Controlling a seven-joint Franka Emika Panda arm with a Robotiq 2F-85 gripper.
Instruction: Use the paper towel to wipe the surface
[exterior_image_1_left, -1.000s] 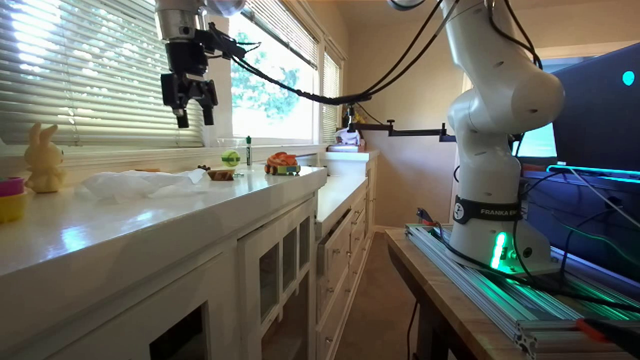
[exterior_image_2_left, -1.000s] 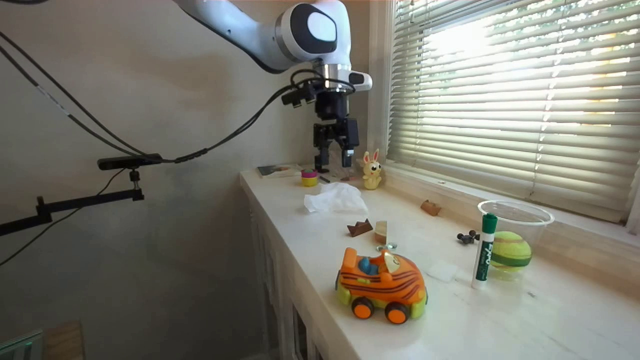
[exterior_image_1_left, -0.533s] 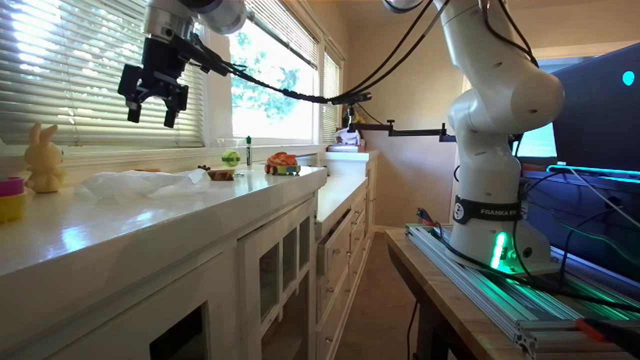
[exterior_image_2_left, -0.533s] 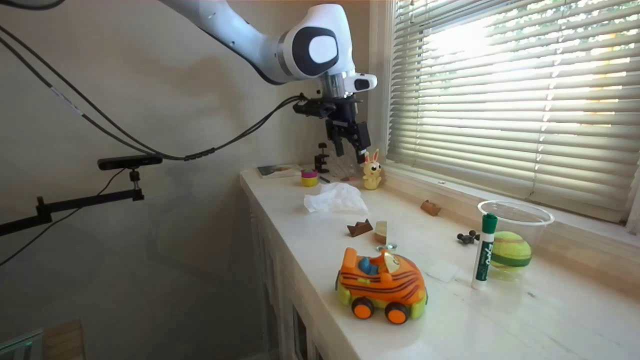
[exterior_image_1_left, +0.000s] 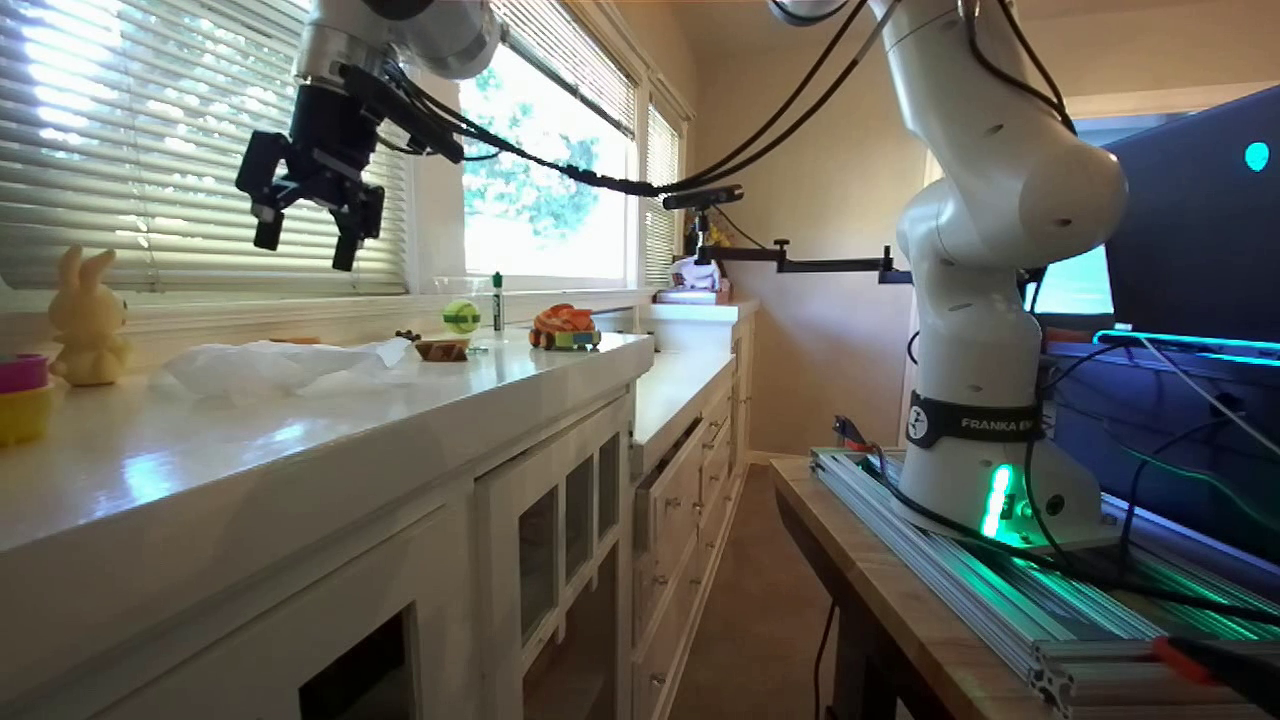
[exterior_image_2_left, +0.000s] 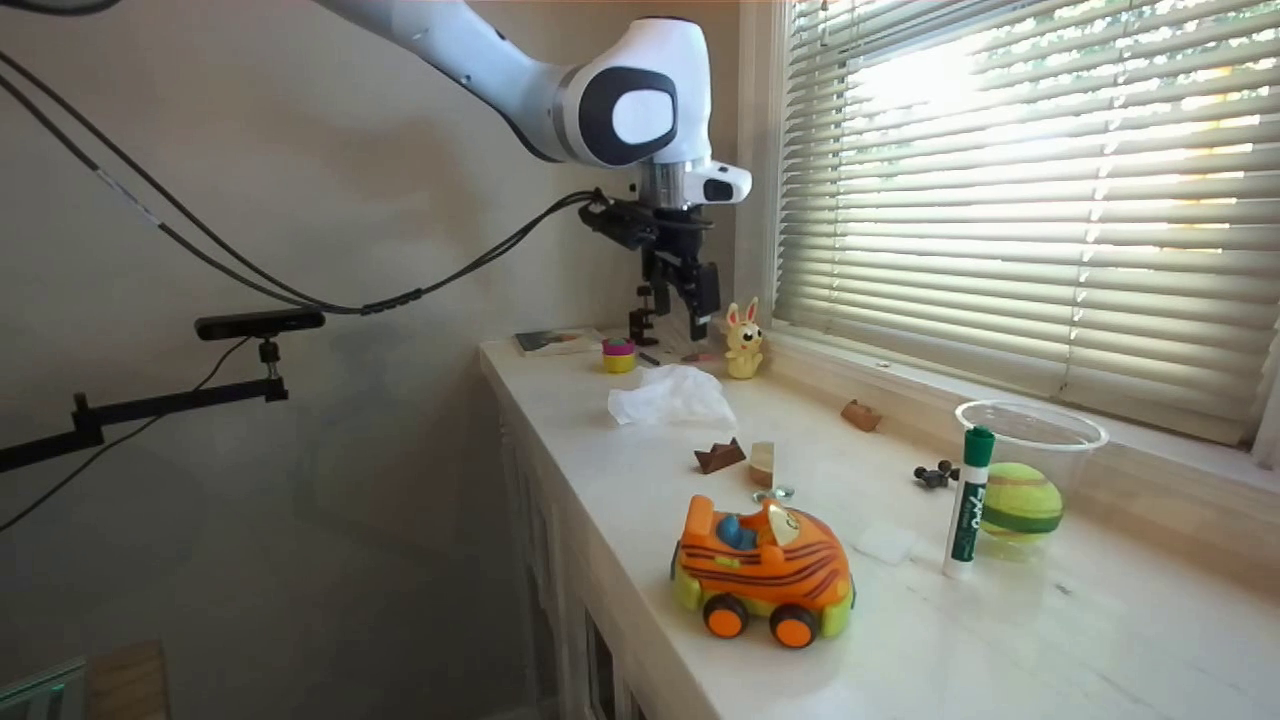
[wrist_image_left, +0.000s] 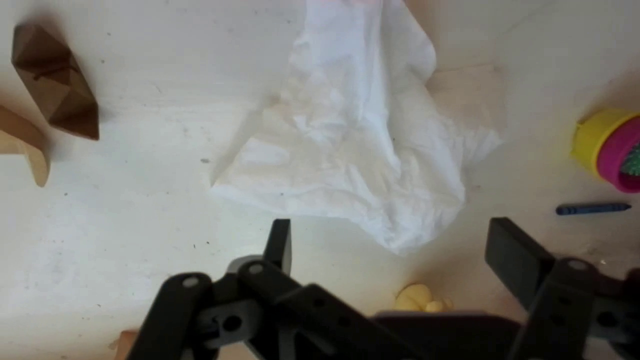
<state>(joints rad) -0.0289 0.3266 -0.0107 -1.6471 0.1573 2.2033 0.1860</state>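
A crumpled white paper towel (exterior_image_1_left: 270, 370) lies on the glossy white counter (exterior_image_1_left: 200, 460). It shows in both exterior views (exterior_image_2_left: 672, 397) and fills the upper middle of the wrist view (wrist_image_left: 350, 160). My gripper (exterior_image_1_left: 306, 246) is open and empty, held well above the counter. In an exterior view the gripper (exterior_image_2_left: 680, 316) hangs beyond the towel, near the yellow rabbit, slightly tilted. In the wrist view the two fingers of the gripper (wrist_image_left: 392, 242) are wide apart, with the towel's lower tip showing between them. Nothing touches the towel.
A yellow rabbit (exterior_image_2_left: 743, 342) and a yellow-pink cup stack (exterior_image_2_left: 618, 356) stand near the towel. Brown blocks (exterior_image_2_left: 720, 456), an orange toy car (exterior_image_2_left: 765, 565), a green marker (exterior_image_2_left: 968, 505) and a clear cup with a ball (exterior_image_2_left: 1020, 500) stand nearer. A blue crayon (wrist_image_left: 592, 208) lies beside the stack.
My gripper has swung left and tilted in an exterior view, then straightened a little and lowered slightly over the last half second. The fingers stay open. The paper towel has not moved.
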